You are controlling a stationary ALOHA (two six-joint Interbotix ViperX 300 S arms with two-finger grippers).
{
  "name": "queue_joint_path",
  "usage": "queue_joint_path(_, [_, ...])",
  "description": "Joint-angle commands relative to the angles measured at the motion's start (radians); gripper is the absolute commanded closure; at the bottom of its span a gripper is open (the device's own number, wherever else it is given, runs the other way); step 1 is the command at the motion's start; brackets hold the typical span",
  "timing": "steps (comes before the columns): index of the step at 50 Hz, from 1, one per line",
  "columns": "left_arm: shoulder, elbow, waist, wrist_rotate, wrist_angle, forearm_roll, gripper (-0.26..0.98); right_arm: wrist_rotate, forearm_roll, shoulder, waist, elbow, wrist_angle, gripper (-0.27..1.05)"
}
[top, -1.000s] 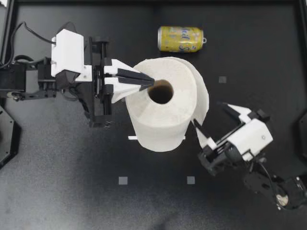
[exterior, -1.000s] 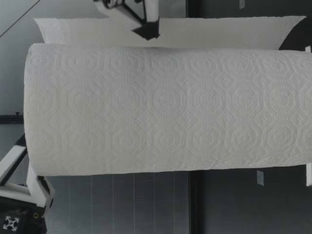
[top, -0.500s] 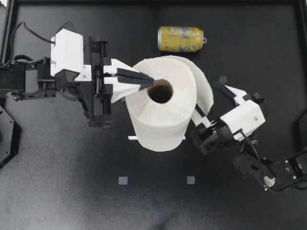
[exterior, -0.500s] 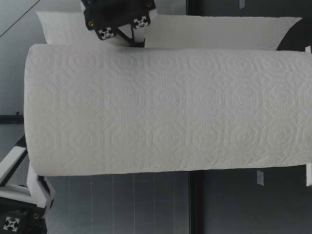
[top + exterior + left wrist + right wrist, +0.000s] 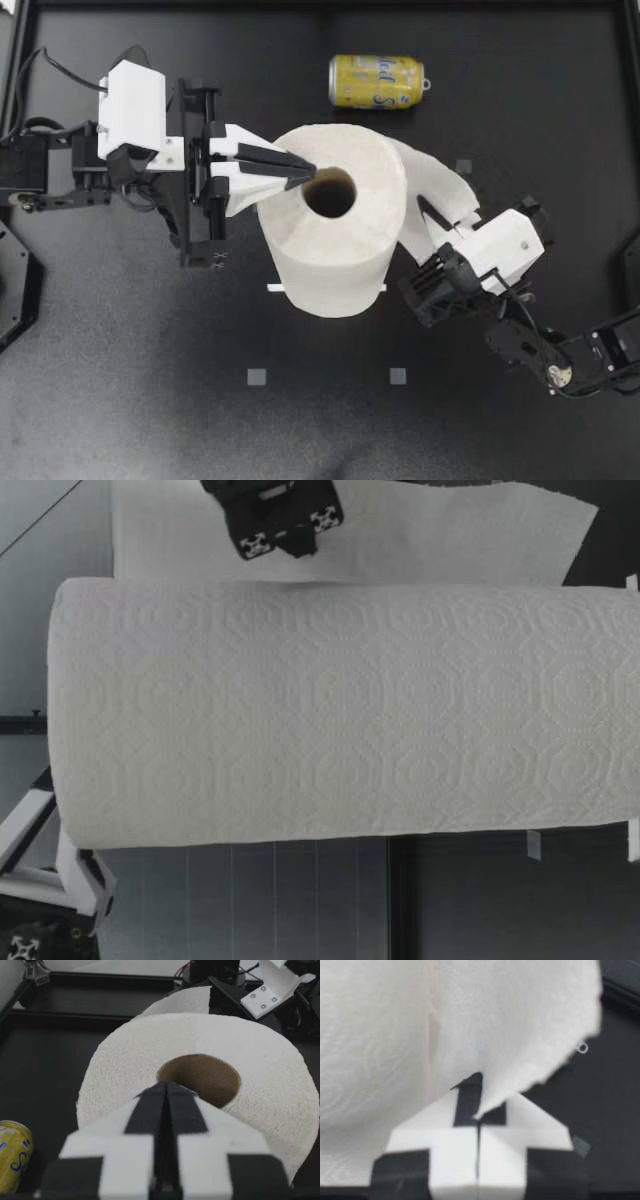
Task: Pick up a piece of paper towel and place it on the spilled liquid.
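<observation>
Standing upright at the middle of the table [image 5: 150,390], the roll [image 5: 335,245] has its long axis vertical and its core open to the top view. A loose sheet [image 5: 442,192] is peeled off its right side and bows out toward the right gripper [image 5: 432,222]. That gripper's fingers are closed on the sheet's edge, as is shown in the right wrist view, where the paper runs down into the seam between them. The sheet is thus held by the right arm, while its other end is joined to the roll at the far side. The left gripper [image 5: 300,180] is laid over the roll's top from the left, fingers pressed together with nothing between them and tips at the core's rim; the roll is judged to be steadied by it. The coming move is judged to be a pull to the right, away from the roll, so that the sheet is torn off while the roll is pinned. A can [image 5: 376,81] lies on its side just beyond the roll. No liquid can be made out on the dark table, so the sheet's target cannot be told.
</observation>
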Motion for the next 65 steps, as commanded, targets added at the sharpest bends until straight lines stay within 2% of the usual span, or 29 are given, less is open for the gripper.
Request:
queue_joint_path(1, [0.011, 0.002, 0.002, -0.005, 0.044, -0.006, 0.64, 0.002, 0.009, -0.026, 0.000, -0.006, -0.002, 0.92])
queue_joint_path(9, [0.028, -0.003, 0.002, -0.009, 0.097, -0.017, 0.64, 0.002, 0.046, -0.034, 0.018, 0.012, 0.009, 0.92])
queue_joint_path(19, [0.035, 0.008, 0.002, -0.009, 0.101, -0.037, 0.64, 0.029, 0.146, -0.046, 0.064, 0.054, 0.063, 0.92])
queue_joint_path(39, [0.048, 0.009, 0.002, -0.005, 0.112, -0.054, 0.64, 0.149, 0.360, -0.075, 0.138, 0.227, 0.081, 0.92])
queue_joint_path(45, [0.043, 0.011, 0.002, -0.005, 0.101, -0.052, 0.64, 0.146, 0.377, -0.080, 0.138, 0.244, 0.075, 0.92])
queue_joint_path(51, [0.028, 0.009, 0.002, 0.000, 0.055, -0.054, 0.64, 0.140, 0.337, -0.121, 0.135, 0.247, 0.055, 0.92])
queue_joint_path(54, [0.014, 0.008, 0.002, 0.003, 0.020, -0.052, 0.64, 0.132, 0.299, -0.164, 0.117, 0.256, 0.017, 0.92])
queue_joint_path(59, [-0.005, 0.008, 0.002, 0.005, -0.012, -0.052, 0.64, 0.094, 0.236, -0.259, 0.040, 0.296, -0.124, 0.92])
queue_joint_path(65, [-0.021, 0.009, -0.009, 0.006, -0.057, -0.052, 0.64, -0.051, 0.218, -0.396, -0.149, 0.351, -0.382, 0.92])
